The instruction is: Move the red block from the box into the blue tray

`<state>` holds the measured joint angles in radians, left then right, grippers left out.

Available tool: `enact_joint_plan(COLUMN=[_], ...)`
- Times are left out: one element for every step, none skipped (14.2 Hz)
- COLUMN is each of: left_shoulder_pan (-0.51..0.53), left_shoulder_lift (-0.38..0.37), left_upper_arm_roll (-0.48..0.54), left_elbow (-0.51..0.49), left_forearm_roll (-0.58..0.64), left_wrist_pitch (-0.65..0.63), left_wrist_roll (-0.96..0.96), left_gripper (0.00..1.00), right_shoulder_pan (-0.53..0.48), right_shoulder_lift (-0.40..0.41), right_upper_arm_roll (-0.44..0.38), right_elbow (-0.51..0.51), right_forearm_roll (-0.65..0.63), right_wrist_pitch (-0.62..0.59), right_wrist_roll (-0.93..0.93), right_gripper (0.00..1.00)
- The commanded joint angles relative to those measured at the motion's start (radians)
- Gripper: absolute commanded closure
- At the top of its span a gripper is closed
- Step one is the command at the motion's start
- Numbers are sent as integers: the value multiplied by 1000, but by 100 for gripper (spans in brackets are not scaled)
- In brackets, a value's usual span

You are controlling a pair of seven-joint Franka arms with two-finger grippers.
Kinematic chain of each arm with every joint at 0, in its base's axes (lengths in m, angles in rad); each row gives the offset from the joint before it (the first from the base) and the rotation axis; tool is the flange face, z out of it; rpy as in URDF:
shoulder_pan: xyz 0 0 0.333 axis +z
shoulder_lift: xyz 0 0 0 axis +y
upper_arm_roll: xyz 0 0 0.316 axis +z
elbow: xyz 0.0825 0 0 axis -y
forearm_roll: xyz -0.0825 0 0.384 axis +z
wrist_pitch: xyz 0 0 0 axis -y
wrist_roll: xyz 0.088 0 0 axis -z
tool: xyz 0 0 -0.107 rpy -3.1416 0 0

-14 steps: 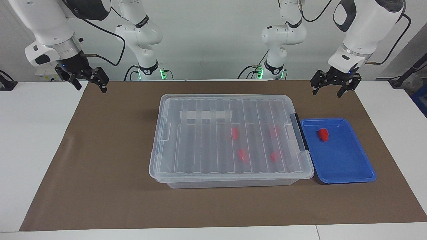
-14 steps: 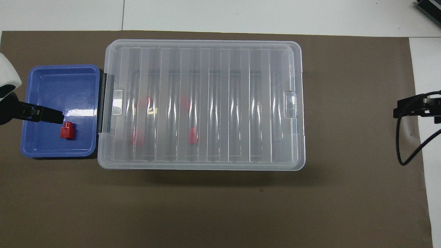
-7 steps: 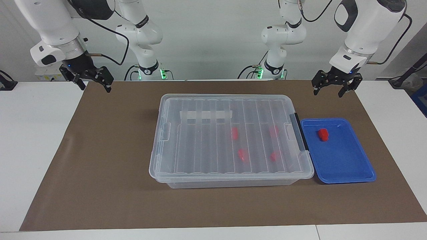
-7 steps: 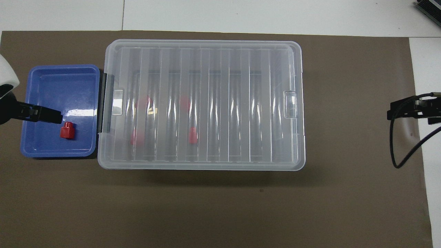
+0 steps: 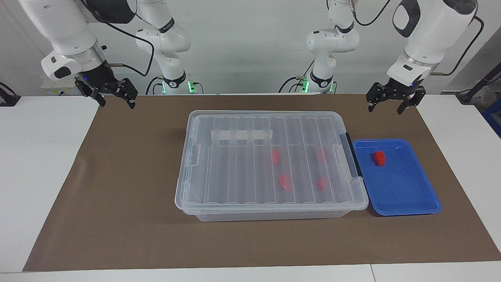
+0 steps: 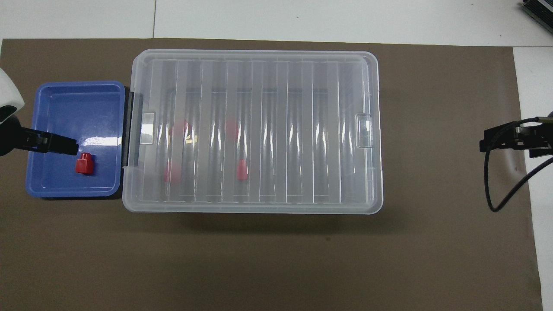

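The clear box (image 5: 242,164) (image 6: 281,129) lies mid-table with its ribbed lid shut. Several red blocks (image 5: 275,156) show blurred through the lid. Its black handle (image 5: 354,160) faces the blue tray (image 5: 403,188) (image 6: 69,108), which sits against the box toward the left arm's end of the table. One red block (image 5: 379,158) (image 6: 84,164) lies in the tray. My left gripper (image 5: 384,109) hangs open and empty, high above the mat by the tray. My right gripper (image 5: 117,104) hangs open and empty over the mat's edge at the right arm's end.
A brown mat (image 5: 117,196) covers the table under everything, with white tabletop (image 5: 35,164) at both ends. A black cable (image 6: 497,190) loops below the right gripper in the overhead view.
My right gripper has drifted inward over the mat toward the box. The left gripper has barely moved. Box, tray and blocks are unmoved.
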<state>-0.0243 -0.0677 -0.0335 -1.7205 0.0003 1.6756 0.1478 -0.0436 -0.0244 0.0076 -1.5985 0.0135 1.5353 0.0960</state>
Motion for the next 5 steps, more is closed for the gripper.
enact_joint_plan(left_shoulder_pan=[-2, -2, -2, -2, -2], left_shoulder_lift=[-18, -18, -18, -18, -18], left_upper_arm_roll=[7, 7, 7, 7, 7], left_elbow=[-22, -22, -22, -22, -22], left_forearm_roll=[-14, -14, -14, -14, -14], left_wrist_pitch=[12, 12, 12, 12, 12], left_wrist_roll=[3, 3, 3, 3, 3], left_gripper=[0, 0, 0, 0, 0], right_shoulder_pan=[23, 27, 27, 27, 27], right_shoulder_lift=[-32, -32, -32, -32, -34], right_upper_arm_roll=[6, 8, 6, 8, 8], right_elbow=[-32, -32, -34, -35, -38], right_forearm_roll=[-18, -30, -32, -32, -32], right_wrist_pitch=[6, 11, 11, 11, 11], right_wrist_roll=[17, 19, 19, 21, 21], right_gripper=[0, 0, 0, 0, 0])
